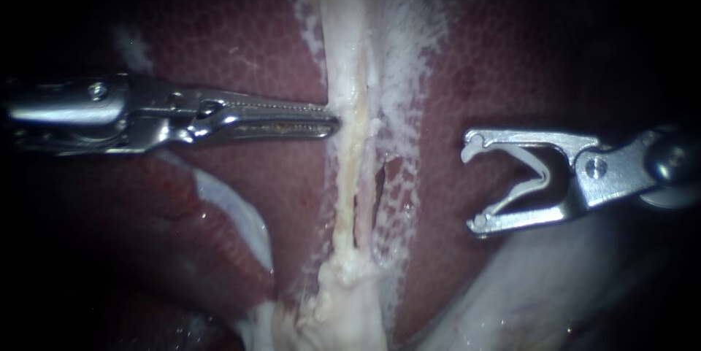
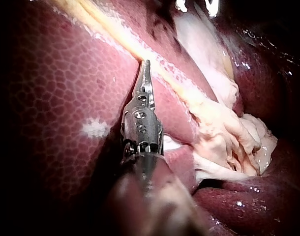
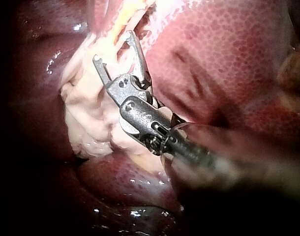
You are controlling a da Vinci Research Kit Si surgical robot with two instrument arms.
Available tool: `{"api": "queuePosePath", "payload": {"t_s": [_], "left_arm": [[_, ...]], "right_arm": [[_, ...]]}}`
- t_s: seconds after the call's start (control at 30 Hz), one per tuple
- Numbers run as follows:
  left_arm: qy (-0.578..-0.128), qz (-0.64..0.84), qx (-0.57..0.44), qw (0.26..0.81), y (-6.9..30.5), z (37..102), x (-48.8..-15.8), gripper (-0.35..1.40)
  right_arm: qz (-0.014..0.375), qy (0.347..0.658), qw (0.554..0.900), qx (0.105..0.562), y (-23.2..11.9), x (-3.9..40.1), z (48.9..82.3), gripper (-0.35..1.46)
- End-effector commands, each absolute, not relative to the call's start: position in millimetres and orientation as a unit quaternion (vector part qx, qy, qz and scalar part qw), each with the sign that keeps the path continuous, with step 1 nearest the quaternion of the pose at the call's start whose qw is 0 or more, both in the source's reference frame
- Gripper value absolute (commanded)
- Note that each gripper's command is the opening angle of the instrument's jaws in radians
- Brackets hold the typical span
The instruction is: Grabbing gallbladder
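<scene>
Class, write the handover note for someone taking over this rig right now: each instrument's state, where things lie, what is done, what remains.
Left instrument: jaws shut, tips against the edge of the pale band that runs across the liver; no tissue visibly gripped.
Right instrument: jaws wide, holding an open clip, beside the band and not touching it.
Done: no tissue grasped yet.
Left: grasp the gallbladder, probably the pale mass at the band's end, though I cannot be sure.
</scene>
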State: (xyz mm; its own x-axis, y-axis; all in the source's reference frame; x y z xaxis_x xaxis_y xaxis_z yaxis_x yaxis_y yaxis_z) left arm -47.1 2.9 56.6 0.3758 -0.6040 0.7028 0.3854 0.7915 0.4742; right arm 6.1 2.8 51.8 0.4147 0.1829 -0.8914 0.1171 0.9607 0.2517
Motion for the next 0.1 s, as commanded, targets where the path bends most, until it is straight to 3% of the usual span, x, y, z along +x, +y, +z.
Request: {"api": "queuePosePath", "payload": {"t_s": [0.03, 0.1], "left_arm": [[-0.470, -0.301, 0.116, 0.821, 2.9, 56.5, -47.1, -0.35], [-0.470, -0.302, 0.116, 0.821, 2.8, 56.4, -47.1, -0.35]], "right_arm": [[0.020, 0.541, 0.829, 0.139, 2.8, 6.1, 51.8, 0.58], [0.020, 0.541, 0.829, 0.139, 2.8, 6.1, 51.8, 0.58]]}}
